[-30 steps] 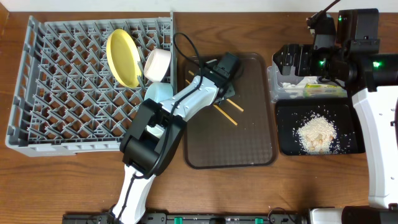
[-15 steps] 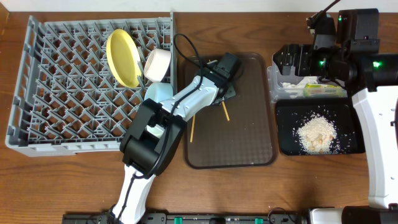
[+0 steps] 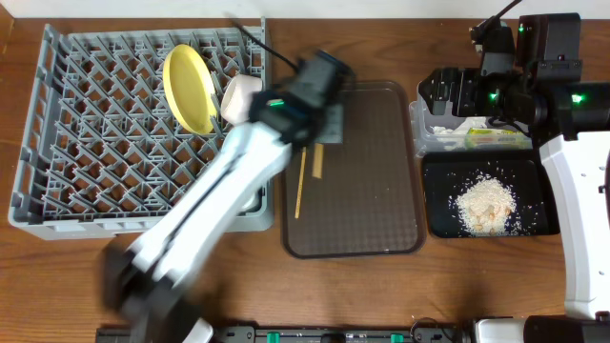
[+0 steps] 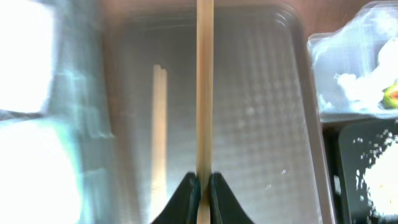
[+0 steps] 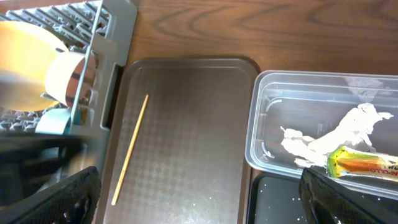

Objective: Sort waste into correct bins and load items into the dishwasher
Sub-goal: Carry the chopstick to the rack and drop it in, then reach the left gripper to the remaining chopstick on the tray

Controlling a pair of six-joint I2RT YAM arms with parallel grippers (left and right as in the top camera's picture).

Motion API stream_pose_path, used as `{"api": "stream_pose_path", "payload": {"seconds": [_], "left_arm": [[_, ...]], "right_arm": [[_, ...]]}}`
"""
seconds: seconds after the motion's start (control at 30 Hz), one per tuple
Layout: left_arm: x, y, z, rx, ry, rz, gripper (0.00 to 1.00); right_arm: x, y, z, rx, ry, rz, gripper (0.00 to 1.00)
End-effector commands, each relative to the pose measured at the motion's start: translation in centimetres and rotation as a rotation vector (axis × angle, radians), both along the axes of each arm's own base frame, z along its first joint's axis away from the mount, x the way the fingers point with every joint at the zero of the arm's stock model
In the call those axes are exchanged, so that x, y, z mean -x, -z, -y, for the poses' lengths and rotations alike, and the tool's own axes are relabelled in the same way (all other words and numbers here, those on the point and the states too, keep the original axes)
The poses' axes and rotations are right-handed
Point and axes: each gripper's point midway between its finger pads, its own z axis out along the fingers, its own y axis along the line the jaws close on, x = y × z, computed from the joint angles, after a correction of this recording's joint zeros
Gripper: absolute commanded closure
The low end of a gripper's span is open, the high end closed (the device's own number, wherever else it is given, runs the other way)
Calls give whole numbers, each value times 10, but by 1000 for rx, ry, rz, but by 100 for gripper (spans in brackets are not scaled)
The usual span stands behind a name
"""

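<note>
Wooden chopstick (image 4: 204, 87) pinched in left gripper (image 4: 204, 182), right gripper (image 5: 199, 177) spread wide; carry level, lower lengthwise between dish rack (image 3: 86, 191) pegs, frame left.

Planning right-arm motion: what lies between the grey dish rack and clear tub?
The brown tray, one chopstick lying on it, the left end effector holding a second chopstick above it; overhead and left wrist views show this.

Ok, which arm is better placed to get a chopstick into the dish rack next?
Left. The left claw is shut on one chopstick and sits right beside the grey rack. The right claw stands open and empty over by the clear tub, across the brown tray from the rack.
</note>
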Motion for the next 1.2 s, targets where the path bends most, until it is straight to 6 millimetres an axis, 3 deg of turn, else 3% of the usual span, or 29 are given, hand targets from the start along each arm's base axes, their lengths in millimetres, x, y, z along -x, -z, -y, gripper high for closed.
{"api": "stream_pose_path", "payload": {"seconds": [0.0,0.1,0.2,0.3,0.33,0.6,0.73,0.83,0.9,1.03,1.17], "left_arm": [[10,-87,-103,-264,-81,224,92],[18,-103,-157,-382,-167,231,92],[20,-94,-189,-455,-168,174,92],[15,-70,-209,-523,-139,108,92],[12,-52,-217,-551,-125,65,92],[6,34,-250,-594,-197,-176,93],[4,56,-252,-583,-214,-235,89],[4,61,-249,-572,-206,-249,63],[3,60,-248,-567,-207,-243,60],[-1,44,-240,-490,-262,-198,61],[-6,6,-202,-262,-235,-98,65]], "right_arm": [[-1,-3,0,5,-1,9,1],[-1,-3,0,5,-1,9,1],[-1,-3,0,5,-1,9,1],[-1,-3,0,5,-1,8,1],[-1,-3,0,5,-1,9,1],[-1,-3,0,5,-1,9,1],[-1,-3,0,5,-1,9,1],[-1,-3,0,5,-1,9,1],[-1,-3,0,5,-1,9,1],[-1,-3,0,5,-1,8,1],[-1,-3,0,5,-1,9,1]]}}
